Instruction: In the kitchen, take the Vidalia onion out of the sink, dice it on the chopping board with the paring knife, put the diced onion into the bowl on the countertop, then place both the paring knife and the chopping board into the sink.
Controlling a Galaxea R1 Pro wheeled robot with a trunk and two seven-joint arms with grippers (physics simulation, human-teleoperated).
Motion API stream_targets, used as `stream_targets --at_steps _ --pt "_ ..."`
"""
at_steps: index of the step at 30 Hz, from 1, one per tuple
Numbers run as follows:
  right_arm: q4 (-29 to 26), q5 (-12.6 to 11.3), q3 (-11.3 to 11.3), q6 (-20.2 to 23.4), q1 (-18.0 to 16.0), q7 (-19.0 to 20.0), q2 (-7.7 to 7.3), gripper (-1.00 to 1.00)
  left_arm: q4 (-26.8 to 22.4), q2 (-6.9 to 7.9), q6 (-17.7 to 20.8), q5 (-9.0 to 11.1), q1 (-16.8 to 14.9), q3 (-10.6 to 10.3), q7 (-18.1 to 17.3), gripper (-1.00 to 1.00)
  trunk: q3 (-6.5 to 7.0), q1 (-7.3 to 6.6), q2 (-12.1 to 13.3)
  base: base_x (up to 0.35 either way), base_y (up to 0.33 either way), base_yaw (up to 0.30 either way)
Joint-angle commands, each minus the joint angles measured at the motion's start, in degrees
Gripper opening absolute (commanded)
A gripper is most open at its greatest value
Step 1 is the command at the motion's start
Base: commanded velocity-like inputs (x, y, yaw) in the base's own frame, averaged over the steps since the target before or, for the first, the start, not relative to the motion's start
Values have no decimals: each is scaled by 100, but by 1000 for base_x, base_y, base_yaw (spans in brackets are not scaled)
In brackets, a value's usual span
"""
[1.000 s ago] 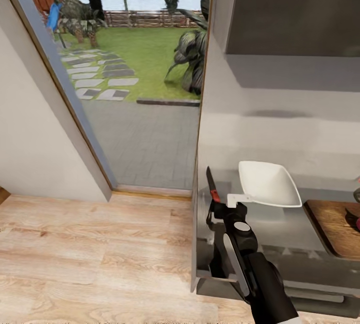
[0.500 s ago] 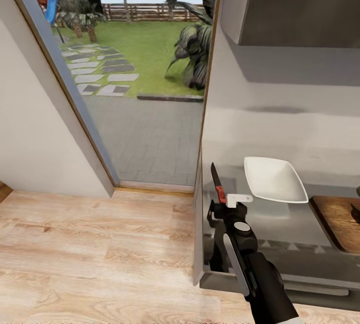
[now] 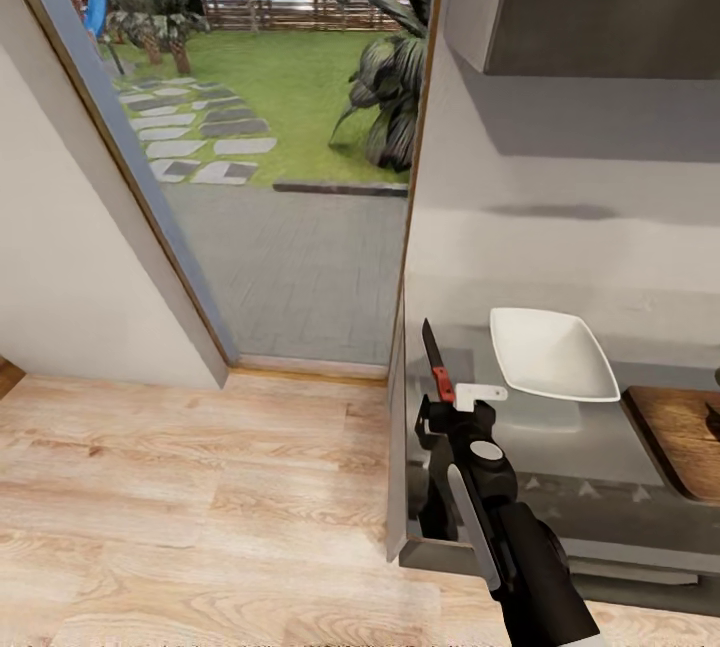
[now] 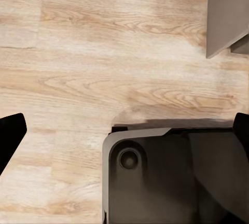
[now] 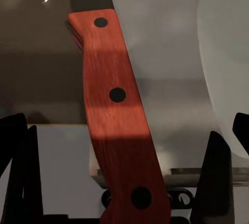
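1. Knife [image 3: 434, 370] is lying loose, my right gripper [image 3: 452, 405] open around the red handle [image 5: 116, 115], blade pointing away on the left end of the countertop [image 3: 560, 447]. In the right wrist view the handle runs between the two dark fingers [image 5: 21, 167]. Can't see actual pad contact, and it reads as not clamped.
2. Bowl [image 3: 550, 355] sits on the countertop just right of the knife. Board [image 3: 688, 435] is further right, cut off by the frame edge.
3. My guess at the step: picking up the knife from the countertop for dicing. Then I'd turn the base right until the whole board is in the head view before lowering anything, and keep the blade clear of the bowl's rim on the way across.
4. Left gripper [image 4: 124, 130] hangs over the wood floor [image 4: 104, 52] beside the robot base [image 4: 171, 177], fingers spread wide, nothing in it.
5. Hard to make out: there's a dark bit at the right edge over the board, can't tell what it is. Sink and onion aren't anywhere I can point to, so I can't judge whether the onion is ready on the board.
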Motion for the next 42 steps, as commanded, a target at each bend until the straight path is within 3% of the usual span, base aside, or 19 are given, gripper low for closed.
stream_targets --at_steps 1,42 --pt "227 14 5 61 -3 -30 -1 100 -6 8 -18 33 -1 -25 38 100 -17 5 -8 0 0 0" --pt "240 6 13 68 -3 -73 7 100 -6 8 -18 33 -1 -33 38 100 -63 5 -8 0 0 0"
